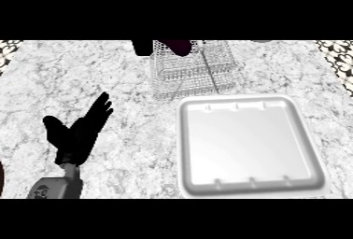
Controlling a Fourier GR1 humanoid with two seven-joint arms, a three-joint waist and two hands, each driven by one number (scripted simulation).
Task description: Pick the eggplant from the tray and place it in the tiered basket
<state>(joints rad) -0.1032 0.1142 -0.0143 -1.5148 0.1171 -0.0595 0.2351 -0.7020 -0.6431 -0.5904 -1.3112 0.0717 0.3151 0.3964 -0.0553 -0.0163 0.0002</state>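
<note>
One tray (251, 147) lies on the marbled counter (103, 79), white, rectangular, shallow-rimmed, occupying the lower right of the head view. Nothing lies in it.

One tiered basket (196, 70) of wire mesh stands just beyond the tray's far edge, near the top centre of the view. Its near rim lies close to the tray's far rim; contact cannot be confirmed.

One eggplant (180, 46), dark purple, shows at the top of the basket, inside the mesh outline near its far side. Only part of it is visible. Which tier holds it cannot be determined.

A black shape (143, 46) shows just left of the eggplant at the basket's upper left corner. It appears to be the right hand; the state of its fingers cannot be determined.

One left hand (77, 130) shows at lower left, above the counter, well apart from tray and basket. Its fingers are straight and spread, pointing up and right, holding nothing. Its grey forearm (55, 186) enters from the lower edge.
</note>
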